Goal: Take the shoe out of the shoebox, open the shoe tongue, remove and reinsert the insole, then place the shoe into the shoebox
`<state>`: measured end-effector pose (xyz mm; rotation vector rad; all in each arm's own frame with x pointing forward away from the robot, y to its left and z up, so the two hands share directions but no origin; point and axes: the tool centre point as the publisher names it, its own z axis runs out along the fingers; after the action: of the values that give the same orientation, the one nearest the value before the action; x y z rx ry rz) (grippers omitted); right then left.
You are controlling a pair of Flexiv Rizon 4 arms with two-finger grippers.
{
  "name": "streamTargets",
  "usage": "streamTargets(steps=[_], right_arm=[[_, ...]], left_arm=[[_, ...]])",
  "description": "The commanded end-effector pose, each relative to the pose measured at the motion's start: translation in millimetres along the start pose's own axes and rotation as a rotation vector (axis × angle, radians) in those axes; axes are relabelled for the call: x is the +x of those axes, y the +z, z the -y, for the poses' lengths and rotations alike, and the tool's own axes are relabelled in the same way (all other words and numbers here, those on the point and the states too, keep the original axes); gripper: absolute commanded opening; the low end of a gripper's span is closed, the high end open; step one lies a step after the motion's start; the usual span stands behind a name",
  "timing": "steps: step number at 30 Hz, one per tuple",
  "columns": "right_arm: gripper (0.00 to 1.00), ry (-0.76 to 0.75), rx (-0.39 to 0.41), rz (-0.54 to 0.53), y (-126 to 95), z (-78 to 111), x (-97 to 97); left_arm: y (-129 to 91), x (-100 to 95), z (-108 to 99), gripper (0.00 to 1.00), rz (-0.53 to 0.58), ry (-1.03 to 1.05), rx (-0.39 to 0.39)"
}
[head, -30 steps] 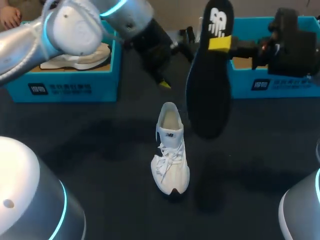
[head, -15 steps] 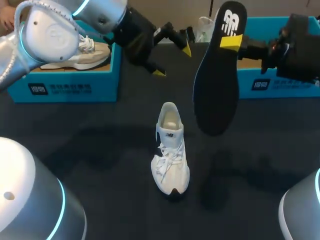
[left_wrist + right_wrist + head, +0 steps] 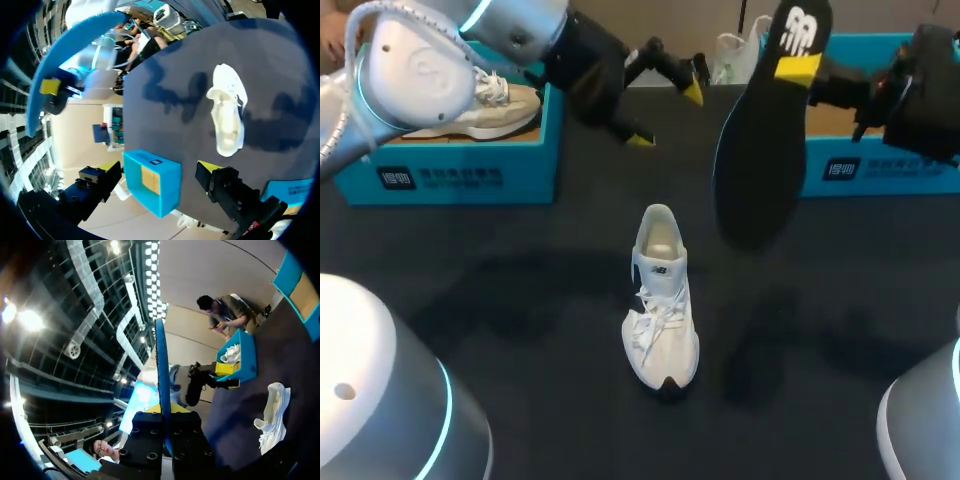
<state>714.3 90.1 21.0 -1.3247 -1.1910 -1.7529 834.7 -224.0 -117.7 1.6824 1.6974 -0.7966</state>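
While the right gripper (image 3: 798, 68) pinches the insole (image 3: 760, 150) near its heel end, one yellow tip on each face, the insole hangs up in the air with its toe end pointing down, off to the right of the shoe (image 3: 660, 300) and apart from it. That shoe stands upright on its sole in the middle of the dark table (image 3: 520, 300), toe toward the robot and mouth facing up. From the head view the hanging insole covers the near left corner of the right shoebox (image 3: 865, 160), which sits open at the table's far right. At the far left sits the left shoebox (image 3: 450, 165) with a second shoe (image 3: 480, 108) in it, partly hidden by the left arm. The left gripper (image 3: 666, 116) hovers over the far middle of the table with its fingers spread wide and nothing between them. In its own wrist view the right shoebox lies ahead of those fingers and the shoe beyond it.

Compared with half a second ago, the insole has drifted a little away from the robot and to the right, still at about the same height above the table. The left gripper has barely shifted in that time; a full second ago it was pointing down more steeply. The shoe has not moved.
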Motion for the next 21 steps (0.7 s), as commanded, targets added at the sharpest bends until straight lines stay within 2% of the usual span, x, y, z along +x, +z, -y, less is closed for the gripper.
streamTargets(steps=[1, 8, 14, 19, 21], right_arm=[[0.0, 0.079, 0.003, 0.021, 9, -16.7, -13.7], [0.0, 0.203, 0.066, 0.051, 22, -50.6, -25.4], [0.0, 0.299, 0.127, 0.085, 31, -71.8, -35.4], [0.0, 0.369, 0.194, 0.119, 42, -88.0, -45.5], [0.0, 0.398, 0.196, 0.132, 46, -93.7, -51.5]], left_arm=[[-9, 4.3, -6, 1.0, 0.119, 0.004, 0.019], [-29, -11.7, -6, 1.0, 0.259, 0.038, 0.027], [-43, -22.3, 4, 1.0, 0.357, 0.076, 0.06], [-55, -31.1, 7, 1.0, 0.439, 0.07, 0.055], [-58, -34.1, 9, 1.0, 0.467, 0.072, 0.055]])
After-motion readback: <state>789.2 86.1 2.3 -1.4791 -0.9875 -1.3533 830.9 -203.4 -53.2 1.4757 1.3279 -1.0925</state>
